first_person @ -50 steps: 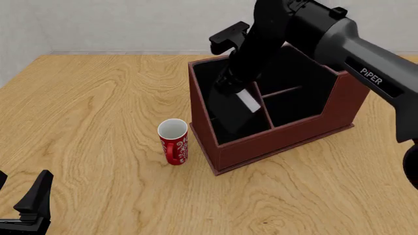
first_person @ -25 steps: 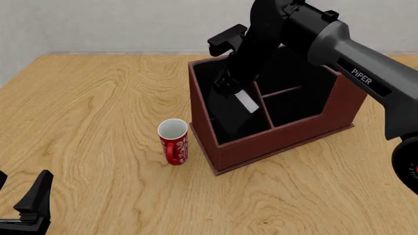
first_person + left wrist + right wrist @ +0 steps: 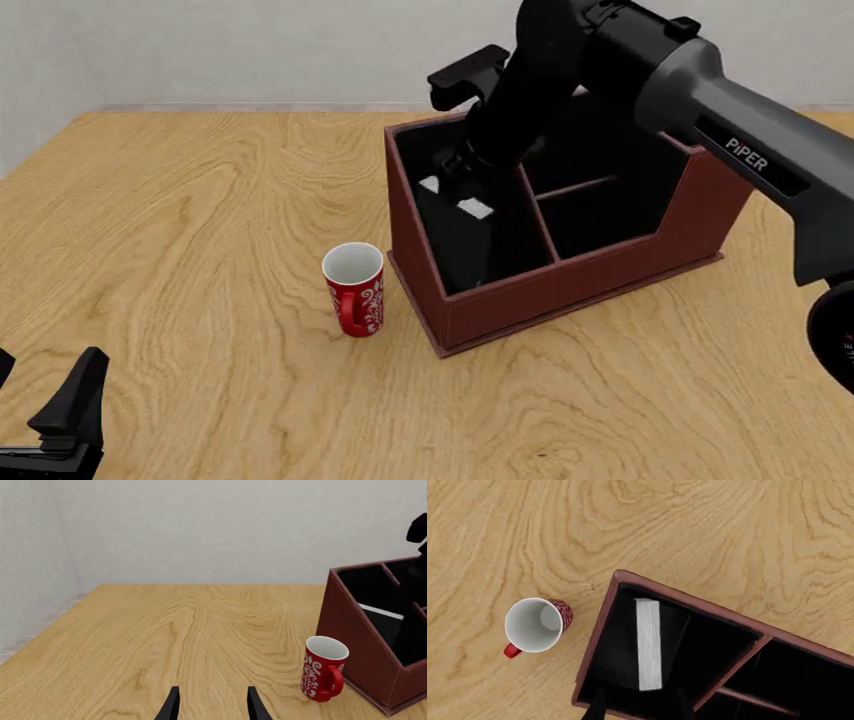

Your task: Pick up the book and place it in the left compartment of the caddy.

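The black book (image 3: 648, 645) with white page edges stands on edge in the caddy's (image 3: 602, 625) left compartment (image 3: 617, 645). In the front view only small white patches of the book (image 3: 473, 208) show inside the dark red-brown caddy (image 3: 561, 300). My right gripper (image 3: 639, 707) hovers just above the book, its fingers spread apart and gripping nothing; in the front view the right gripper (image 3: 457, 178) sits over the slot. My left gripper (image 3: 212, 707) is open and empty, low at the table's near left (image 3: 60, 420). The book's white edge also shows in the left wrist view (image 3: 380, 611).
A red mug (image 3: 355, 290) with white patterns stands upright just left of the caddy's front corner, also seen in the wrist views (image 3: 323, 675) (image 3: 534, 625). The right arm (image 3: 694, 90) reaches across the caddy from the right. A wall lies behind the table.
The book was tilted under the right gripper with its white edge toward the divider. It now stands further left and more upright in the slot, and the fingers are off it.
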Controlling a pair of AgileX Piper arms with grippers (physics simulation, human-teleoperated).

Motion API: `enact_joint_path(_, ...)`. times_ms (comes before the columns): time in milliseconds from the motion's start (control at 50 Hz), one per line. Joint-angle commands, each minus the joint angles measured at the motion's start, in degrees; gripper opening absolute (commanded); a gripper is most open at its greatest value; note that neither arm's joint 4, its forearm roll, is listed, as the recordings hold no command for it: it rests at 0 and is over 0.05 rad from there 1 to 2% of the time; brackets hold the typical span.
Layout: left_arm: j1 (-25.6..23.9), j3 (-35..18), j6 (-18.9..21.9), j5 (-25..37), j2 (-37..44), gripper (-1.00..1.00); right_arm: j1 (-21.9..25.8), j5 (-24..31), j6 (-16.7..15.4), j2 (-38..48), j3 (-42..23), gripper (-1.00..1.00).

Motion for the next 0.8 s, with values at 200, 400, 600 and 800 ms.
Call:
enact_joint_path(200, 0.0, 0.0, 0.0, 0.0, 0.0, 1.0, -0.49, 0.0, -0.59, -0.59, 0.5, 1.0)
enact_joint_path(400, 0.0, 0.0, 0.0, 0.0, 0.0, 1.0, -0.04, 0.0, -0.75, -1.45, 0.99, 1.0)
enact_joint_path(600, 0.0, 0.0, 0.0, 0.0, 0.0, 1.0, 0.33, 0.0, -1.07, -6.76, 3.26, 1.0)
enact_joint_path(800, 0.0, 0.0, 0.0, 0.0, 0.0, 1.0, 1.66, 0.0, -0.18, -12.09, 6.27, 1.0)
